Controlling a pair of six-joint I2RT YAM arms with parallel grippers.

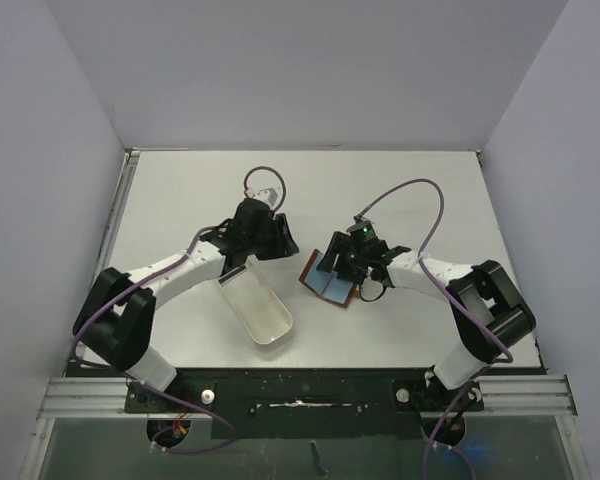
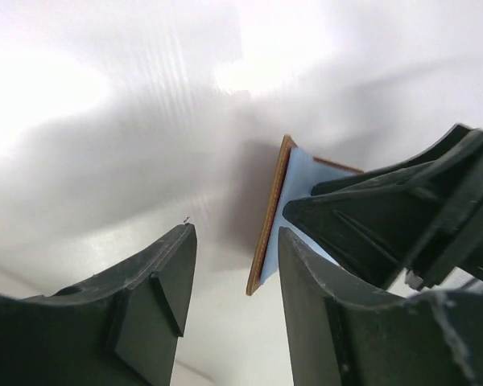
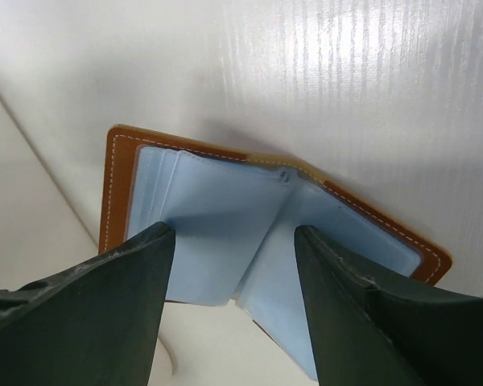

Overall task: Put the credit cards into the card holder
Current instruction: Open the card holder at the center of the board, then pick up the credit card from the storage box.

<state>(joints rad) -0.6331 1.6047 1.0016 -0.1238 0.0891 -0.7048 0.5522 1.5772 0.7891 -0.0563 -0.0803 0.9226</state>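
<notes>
Tabletop: card holder beneath right claw

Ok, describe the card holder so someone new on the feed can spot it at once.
On the white table, look just right of centre, under the right pincer. The card holder lies there open like a booklet. Its brown stitched leather cover and pale blue pockets set it apart from the plain white tray to its left.
</notes>
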